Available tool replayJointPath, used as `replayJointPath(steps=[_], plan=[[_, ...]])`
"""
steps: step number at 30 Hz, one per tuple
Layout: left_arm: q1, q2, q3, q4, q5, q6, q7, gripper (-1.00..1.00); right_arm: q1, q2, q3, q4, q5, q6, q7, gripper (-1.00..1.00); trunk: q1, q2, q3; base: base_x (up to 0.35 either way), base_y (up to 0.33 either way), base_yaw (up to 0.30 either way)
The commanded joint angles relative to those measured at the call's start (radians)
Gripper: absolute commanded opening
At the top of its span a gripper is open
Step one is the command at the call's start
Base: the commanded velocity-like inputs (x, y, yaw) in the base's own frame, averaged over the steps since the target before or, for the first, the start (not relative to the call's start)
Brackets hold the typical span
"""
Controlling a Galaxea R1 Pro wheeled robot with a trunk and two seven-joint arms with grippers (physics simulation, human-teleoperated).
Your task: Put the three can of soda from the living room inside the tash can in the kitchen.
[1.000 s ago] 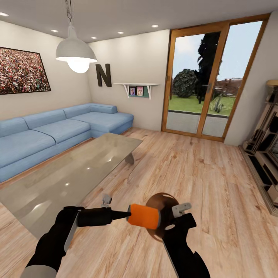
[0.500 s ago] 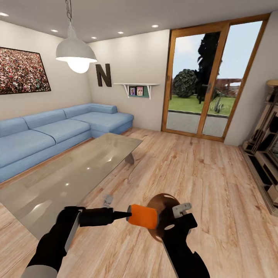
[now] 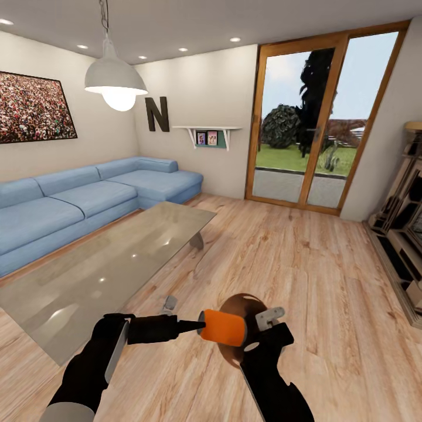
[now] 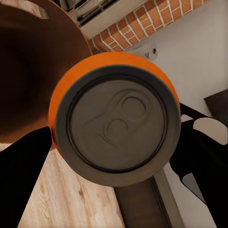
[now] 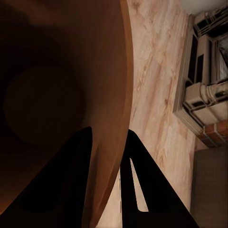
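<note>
A bright orange can of soda (image 3: 223, 327) lies on its side in mid-air, and my left gripper (image 3: 201, 326) is shut on it. Its grey end with the pull tab (image 4: 118, 129) faces the left wrist camera, black fingers (image 4: 24, 167) on both sides. Right behind it the tash can (image 3: 241, 306) is tipped so that its copper-brown inside (image 5: 47, 95) shows. My right gripper (image 3: 258, 339) is shut on its rim, with one finger inside the wall and one outside (image 5: 142, 190). The can's far end overlaps the bin's mouth.
A low glass table (image 3: 117, 258) stands to the left, with the long blue corner sofa (image 3: 88, 199) beyond it. Wood-framed glass doors (image 3: 310, 129) are ahead, and a shelf unit (image 3: 404, 234) lines the right wall. Light wood floor (image 3: 305, 264) lies ahead.
My left gripper has carried the orange can slightly to the right. My right gripper has brought the bin a little to the left, toward it. The room has not moved.
</note>
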Motion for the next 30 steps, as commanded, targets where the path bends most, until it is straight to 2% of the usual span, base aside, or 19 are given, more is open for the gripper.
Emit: replayJointPath(steps=[1, 5, 9, 30], plan=[[0.000, 0.000, 0.000, 0.000, 0.000, 0.000, 0.007, -1.00, 0.000, 0.000, 0.003, -0.001, 0.028, 0.009, -0.005, -1.00, 0.000, 0.000, 0.000, 0.000, 0.000, 0.000], [0.000, 0.000, 0.000, 0.000, 0.002, -0.001, 0.055, -1.00, 0.000, 0.000, 0.008, -0.001, 0.027, 0.010, -0.015, -1.00, 0.000, 0.000, 0.000, 0.000, 0.000, 0.000], [0.000, 0.000, 0.000, 0.000, 0.002, -0.002, 0.070, -1.00, 0.000, 0.000, 0.009, -0.001, 0.028, 0.028, -0.017, -1.00, 0.000, 0.000, 0.000, 0.000, 0.000, 0.000], [0.000, 0.000, 0.000, 0.002, 0.001, -0.022, 0.077, -1.00, 0.001, 0.000, 0.018, -0.001, 0.027, 0.044, -0.022, -1.00, 0.000, 0.000, 0.000, 0.000, 0.000, 0.000]])
